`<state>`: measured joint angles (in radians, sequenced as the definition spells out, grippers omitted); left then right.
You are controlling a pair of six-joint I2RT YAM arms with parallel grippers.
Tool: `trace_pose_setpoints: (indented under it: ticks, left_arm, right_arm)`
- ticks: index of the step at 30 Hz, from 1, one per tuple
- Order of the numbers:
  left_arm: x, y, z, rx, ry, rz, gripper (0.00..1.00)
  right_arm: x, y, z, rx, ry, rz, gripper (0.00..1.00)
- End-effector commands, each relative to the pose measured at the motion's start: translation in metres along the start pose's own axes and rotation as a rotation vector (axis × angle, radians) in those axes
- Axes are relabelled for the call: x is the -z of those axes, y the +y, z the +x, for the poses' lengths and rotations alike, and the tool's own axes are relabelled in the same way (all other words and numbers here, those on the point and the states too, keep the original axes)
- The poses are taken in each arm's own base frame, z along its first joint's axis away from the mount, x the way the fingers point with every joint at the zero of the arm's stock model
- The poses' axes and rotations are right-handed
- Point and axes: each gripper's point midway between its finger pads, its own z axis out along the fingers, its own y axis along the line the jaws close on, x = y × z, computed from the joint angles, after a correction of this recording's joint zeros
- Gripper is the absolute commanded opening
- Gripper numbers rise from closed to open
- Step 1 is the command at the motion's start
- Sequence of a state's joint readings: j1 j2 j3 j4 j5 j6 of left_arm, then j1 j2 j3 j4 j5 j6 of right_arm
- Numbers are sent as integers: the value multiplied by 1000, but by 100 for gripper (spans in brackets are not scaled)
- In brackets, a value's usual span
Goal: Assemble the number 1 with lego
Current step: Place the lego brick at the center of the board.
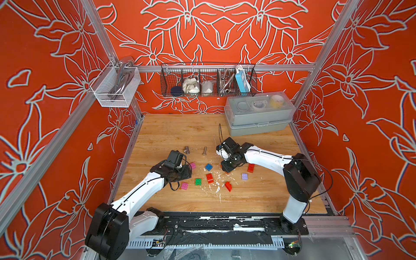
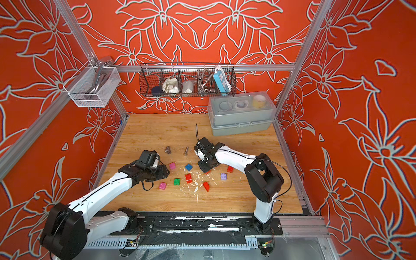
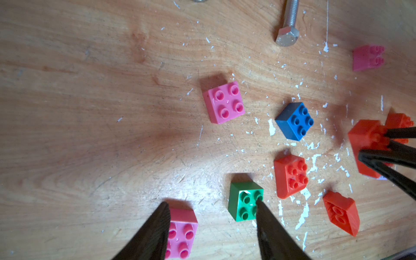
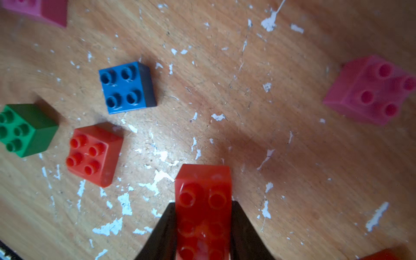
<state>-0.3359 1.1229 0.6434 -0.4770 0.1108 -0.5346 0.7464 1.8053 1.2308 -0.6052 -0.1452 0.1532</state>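
Top view: glossy studded lego (image 1: pixel 209 177) scattered mid-table on scuffed wood table (image 1: pixel 180 126).
Left wrist: left gripper (image 3: pixel 211 202) spread, empty, between pink brick (image 3: pixel 182 234) and green brick (image 3: pixel 244 201).
Right wrist: right gripper (image 4: pixel 203 203) clamped on long red brick (image 4: pixel 202 186) by its long sides, studs up, long axis along the fingers.

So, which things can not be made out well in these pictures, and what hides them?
Long red brick: right wrist view, one end cut off by the picture edge; in both top views the right arm covers most of it.
Pink brick: left wrist view, one left jaw hides its side, the edge cuts its end.
Bolt: left wrist view, shaft cut off by the edge.
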Motion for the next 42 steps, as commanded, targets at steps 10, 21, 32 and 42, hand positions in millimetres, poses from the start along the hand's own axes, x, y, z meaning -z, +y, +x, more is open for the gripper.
trace_pose_setpoints:
  ticks: [10,21,32,42]
  left_arm:
    - [0,-5,-2,-28,-3,18,60]
    - [2,-7,-2,-27,-8,30,61]
    - [2,-8,-1,-25,-13,39,61]
    - [0,-10,-3,-26,-9,47,61]
  right_arm:
    - [-20,-17,-9,-77,4,72,45]
    - [29,-44,-25,-194,-95,86,59]
    - [29,-97,-49,-289,-94,159,68]
    - [5,-109,-67,-404,-89,171,61]
